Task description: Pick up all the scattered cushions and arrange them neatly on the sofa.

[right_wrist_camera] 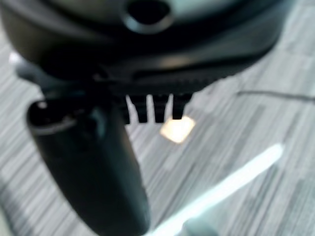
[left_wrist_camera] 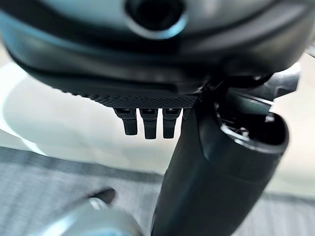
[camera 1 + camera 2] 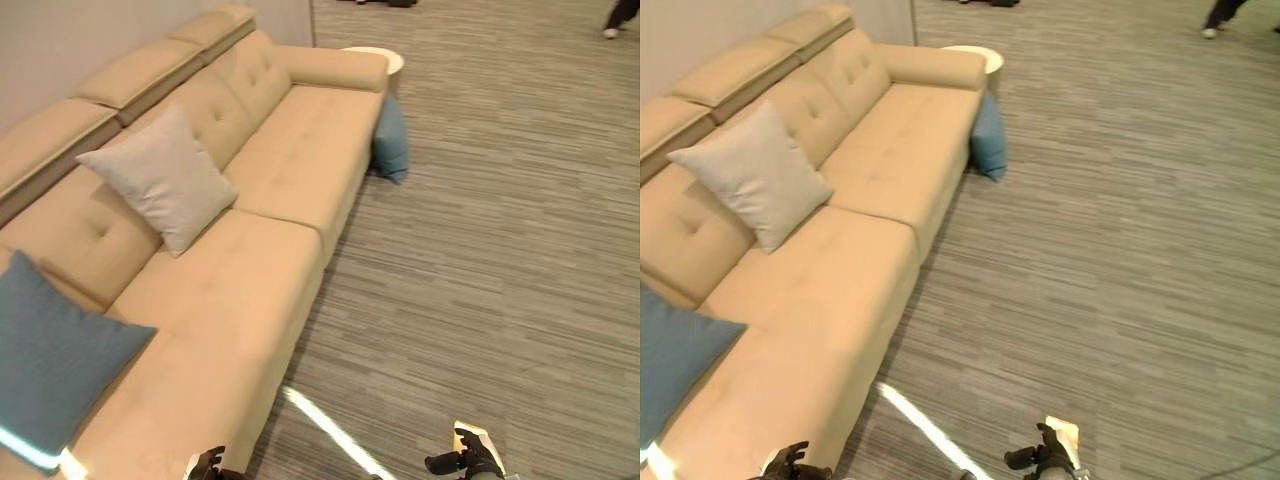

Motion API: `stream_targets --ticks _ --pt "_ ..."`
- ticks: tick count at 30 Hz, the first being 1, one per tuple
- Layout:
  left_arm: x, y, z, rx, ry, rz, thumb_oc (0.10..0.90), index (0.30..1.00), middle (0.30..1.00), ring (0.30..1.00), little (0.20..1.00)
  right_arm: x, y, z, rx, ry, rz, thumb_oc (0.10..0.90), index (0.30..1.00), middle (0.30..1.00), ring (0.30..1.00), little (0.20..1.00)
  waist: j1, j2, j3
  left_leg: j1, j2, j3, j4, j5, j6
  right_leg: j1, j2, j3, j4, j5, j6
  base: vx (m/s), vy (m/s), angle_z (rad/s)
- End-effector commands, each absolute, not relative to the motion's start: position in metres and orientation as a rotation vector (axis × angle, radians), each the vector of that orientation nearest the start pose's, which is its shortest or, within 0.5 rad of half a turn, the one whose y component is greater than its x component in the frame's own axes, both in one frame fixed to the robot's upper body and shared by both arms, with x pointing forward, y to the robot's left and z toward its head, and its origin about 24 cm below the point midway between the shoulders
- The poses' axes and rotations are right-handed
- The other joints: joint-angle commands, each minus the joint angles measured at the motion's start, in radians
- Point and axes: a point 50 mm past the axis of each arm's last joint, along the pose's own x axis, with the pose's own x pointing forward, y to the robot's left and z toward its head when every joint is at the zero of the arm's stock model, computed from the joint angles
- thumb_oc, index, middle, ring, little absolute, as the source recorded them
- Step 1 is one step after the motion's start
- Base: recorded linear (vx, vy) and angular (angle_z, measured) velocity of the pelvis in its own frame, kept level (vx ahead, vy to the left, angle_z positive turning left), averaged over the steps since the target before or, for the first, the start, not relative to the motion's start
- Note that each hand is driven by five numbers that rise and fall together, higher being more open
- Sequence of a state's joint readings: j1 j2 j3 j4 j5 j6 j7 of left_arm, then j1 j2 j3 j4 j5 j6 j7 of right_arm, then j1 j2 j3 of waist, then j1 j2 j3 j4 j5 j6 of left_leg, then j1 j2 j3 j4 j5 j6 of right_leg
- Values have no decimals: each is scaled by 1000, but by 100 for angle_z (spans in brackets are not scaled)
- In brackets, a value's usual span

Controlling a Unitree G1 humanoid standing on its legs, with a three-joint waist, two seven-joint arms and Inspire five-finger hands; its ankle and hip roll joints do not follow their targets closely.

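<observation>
Both robot hands low and empty: left robot hand point(image 3: 207, 464) at the sofa point(image 3: 260, 290) front edge, right robot hand point(image 3: 470, 460) over carpet, fingers straight and relaxed on each. Just up-left of the left one, blue cushion point(image 3: 50, 360) already on the seat; grey cushion point(image 3: 160, 178) further along. Last stray, second blue cushion point(image 3: 391, 138), on the floor far ahead, leaning against the sofa's front at the far end by a round side table point(image 3: 385, 58). Risk: long walk, then a low reach; clipping table or armrest, or a weak one-handed pinch dropping it.

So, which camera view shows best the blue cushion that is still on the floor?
The right eye view: the blue floor cushion leans against the sofa front, somewhat more central there. The left eye view shows it too.
</observation>
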State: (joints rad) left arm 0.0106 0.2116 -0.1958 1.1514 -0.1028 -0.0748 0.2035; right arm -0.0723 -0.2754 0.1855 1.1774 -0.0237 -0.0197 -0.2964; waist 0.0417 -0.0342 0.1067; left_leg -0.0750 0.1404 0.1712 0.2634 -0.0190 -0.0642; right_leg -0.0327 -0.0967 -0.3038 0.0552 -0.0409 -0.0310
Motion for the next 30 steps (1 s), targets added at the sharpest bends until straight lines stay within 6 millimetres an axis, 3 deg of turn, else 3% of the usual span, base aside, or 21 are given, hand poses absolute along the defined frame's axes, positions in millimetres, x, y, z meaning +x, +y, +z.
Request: stream_targets --ticks 1,3,5,6,9,14,16,17,19,22,23,24,25,29,30 --pt "133 209 -150 310 994 151 800 900 900 900 900 144 -266 -133 -591 988 -295 800 900 900 900 900 22 3 47 -70 -100 -80 -27 -65 32 57 2 -5 -62 -8 127 78 -51 -100" --pt "137 203 -150 318 985 121 800 900 900 900 900 135 -268 -136 -593 1022 -305 800 900 900 900 900 23 7 42 -89 -151 -110 -48 -63 39 70 21 27 -78 -7 133 124 -37 -77" --pt "139 202 -149 324 981 106 800 900 900 900 900 132 -269 -137 -592 1032 -309 800 900 900 900 900 24 6 42 -115 -168 -110 -43 -54 40 74 28 34 -83 -7 134 107 -15 -32" --pt "140 200 -149 331 976 92 800 900 900 900 900 127 -269 -139 -581 1053 -319 800 900 900 900 900 31 9 49 -157 -184 -101 -25 -39 38 78 51 69 -84 -12 129 93 -10 -36" --pt "138 202 -149 341 984 97 800 900 900 900 900 122 -266 -141 -567 1070 -322 800 900 900 900 900 46 13 41 -127 -180 -91 -36 -53 52 98 69 106 -79 -35 125 129 37 -77" --pt "137 208 -149 367 991 95 800 900 900 900 900 113 -259 -147 -559 1107 -301 800 900 900 900 900 61 2 23 -68 -180 -85 -80 -72 78 86 59 100 19 -54 143 157 58 -46" --pt "141 211 -147 376 979 100 800 900 900 900 900 111 -258 -148 -559 1108 -282 800 900 900 900 900 52 4 31 -36 -176 -86 -107 -82 97 10 42 100 170 -28 184 102 77 -37" --pt "150 213 -143 390 951 103 800 900 900 900 900 116 -258 -146 -571 1095 -271 800 900 900 900 900 23 19 56 -20 -166 -93 -111 -86 114 -79 24 102 330 27 234 98 94 -32" --pt "155 216 -140 395 935 114 800 900 900 900 900 121 -257 -144 -574 1071 -270 800 900 900 900 900 2 35 63 10 -165 -97 -136 -96 125 -138 -8 73 388 33 233 162 57 -23" --pt "155 213 -141 378 934 117 800 900 900 900 900 123 -259 -143 -578 1063 -274 800 900 900 900 900 -7 45 66 45 -171 -108 -162 -106 126 -138 -32 62 308 6 205 238 -68 4" --pt "147 210 -145 361 963 120 800 900 900 900 900 130 -257 -141 -588 1036 -268 800 900 900 900 900 -22 52 66 100 -172 -112 -203 -130 115 -205 -82 40 137 57 191 410 -180 0" --pt "147 210 -145 360 963 119 800 900 900 900 900 130 -257 -141 -589 1036 -268 800 900 900 900 900 -23 56 68 105 -168 -113 -204 -132 114 -197 -78 37 130 59 191 549 -295 -2" --pt "143 210 -147 362 980 120 800 900 900 900 900 125 -257 -142 -601 1049 -256 800 900 900 900 900 -33 48 65 141 -176 -127 -211 -157 99 -188 -97 14 26 83 203 328 -185 -10" --pt "140 210 -148 362 990 132 800 900 900 900 900 126 -254 -143 -605 1043 -247 800 900 900 900 900 -38 43 61 160 -175 -125 -214 -171 97 -182 -90 26 26 97 199 212 -137 26" --pt "138 202 -151 333 997 137 800 900 900 900 900 127 -247 -144 -582 1019 -245 800 900 900 900 900 -46 50 38 148 -120 -110 -84 -141 41 -131 -51 5 17 78 158 424 -314 24"
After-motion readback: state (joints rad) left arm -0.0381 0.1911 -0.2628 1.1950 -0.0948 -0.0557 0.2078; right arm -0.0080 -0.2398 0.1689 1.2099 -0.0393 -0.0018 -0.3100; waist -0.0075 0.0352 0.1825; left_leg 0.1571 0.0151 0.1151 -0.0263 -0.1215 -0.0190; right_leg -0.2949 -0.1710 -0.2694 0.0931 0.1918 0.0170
